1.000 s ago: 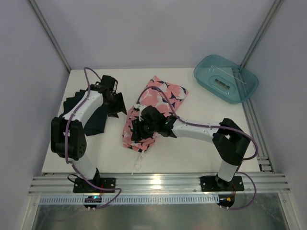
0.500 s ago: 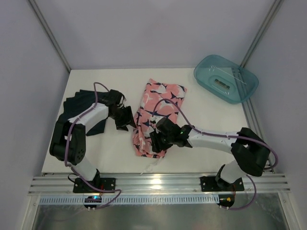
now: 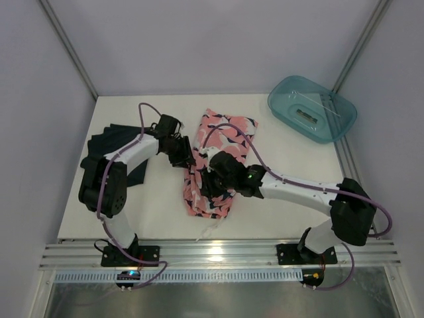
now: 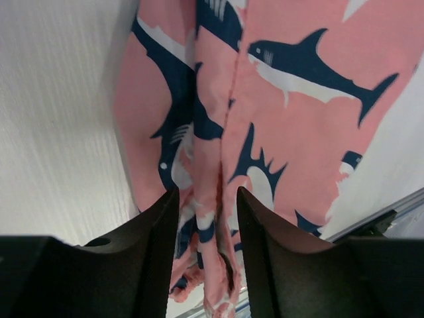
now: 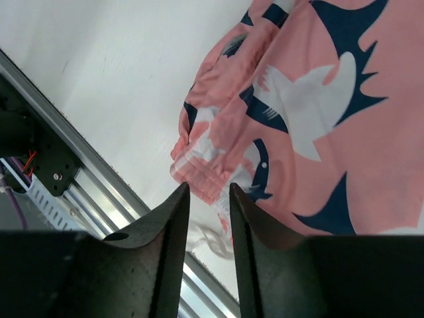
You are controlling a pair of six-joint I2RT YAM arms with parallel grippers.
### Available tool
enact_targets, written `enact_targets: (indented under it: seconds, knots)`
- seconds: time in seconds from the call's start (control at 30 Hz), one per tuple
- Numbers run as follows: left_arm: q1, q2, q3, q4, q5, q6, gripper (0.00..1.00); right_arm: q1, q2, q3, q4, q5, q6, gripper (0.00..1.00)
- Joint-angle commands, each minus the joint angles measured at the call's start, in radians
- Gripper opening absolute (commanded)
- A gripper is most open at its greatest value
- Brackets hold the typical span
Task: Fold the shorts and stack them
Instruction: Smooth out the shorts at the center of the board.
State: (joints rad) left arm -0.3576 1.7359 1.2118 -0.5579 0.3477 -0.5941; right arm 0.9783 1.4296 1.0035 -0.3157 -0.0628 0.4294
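The salmon pink shorts (image 3: 222, 132) with navy and white sharks lie lengthwise in a long strip mid-table. The dark navy shorts (image 3: 109, 142) lie flat at the left, partly under the left arm. My left gripper (image 3: 184, 156) is at the pink shorts' left edge. In the left wrist view a bunched ridge of pink fabric (image 4: 209, 218) runs between its parted fingers (image 4: 207, 192). My right gripper (image 3: 211, 187) is over the strip's near end. Its fingers (image 5: 209, 187) stand a little apart by the waistband (image 5: 199, 165), with bare table showing in the gap.
A translucent teal tub (image 3: 311, 108) stands at the back right corner. A white drawstring (image 3: 209, 228) trails from the pink shorts toward the aluminium rail (image 3: 218, 252) at the table's near edge.
The left gripper left the dark shorts and moved right to the pink shorts' left edge. The pink shorts' near end shifted to the right. Both pairs of jaws have narrowed.
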Motion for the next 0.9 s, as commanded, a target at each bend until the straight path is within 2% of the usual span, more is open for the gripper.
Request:
enact_targets:
  seconds: [0.0, 0.13, 0.23, 0.33, 0.47, 0.63, 0.73, 0.87]
  knots:
    - [0.016, 0.071, 0.043, -0.026, -0.068, 0.022, 0.4, 0.034, 0.132, 0.061, 0.09, 0.037, 0.034, 0.31]
    - [0.019, 0.105, 0.06, -0.077, -0.165, 0.027, 0.33, 0.069, 0.294, 0.107, 0.128, 0.057, 0.058, 0.27]
    - [0.017, 0.105, 0.06, -0.102, -0.216, 0.02, 0.31, 0.082, 0.347, 0.115, 0.142, 0.058, 0.072, 0.26]
    - [0.017, 0.102, 0.068, -0.111, -0.216, 0.019, 0.3, 0.085, 0.367, 0.095, 0.15, 0.126, 0.08, 0.25]
    - [0.017, 0.062, 0.077, -0.123, -0.23, 0.02, 0.32, 0.085, 0.295, 0.078, 0.127, 0.165, 0.057, 0.25]
    - [-0.007, -0.045, 0.078, -0.148, -0.23, 0.031, 0.34, 0.085, 0.187, 0.144, -0.034, 0.158, 0.02, 0.27]
    - [-0.043, -0.125, 0.034, -0.136, -0.167, 0.016, 0.33, 0.085, 0.098, 0.127, -0.088, 0.152, 0.037, 0.27]
    - [-0.09, -0.213, -0.099, -0.016, -0.052, -0.035, 0.31, 0.085, 0.039, 0.064, -0.117, 0.144, 0.061, 0.27]
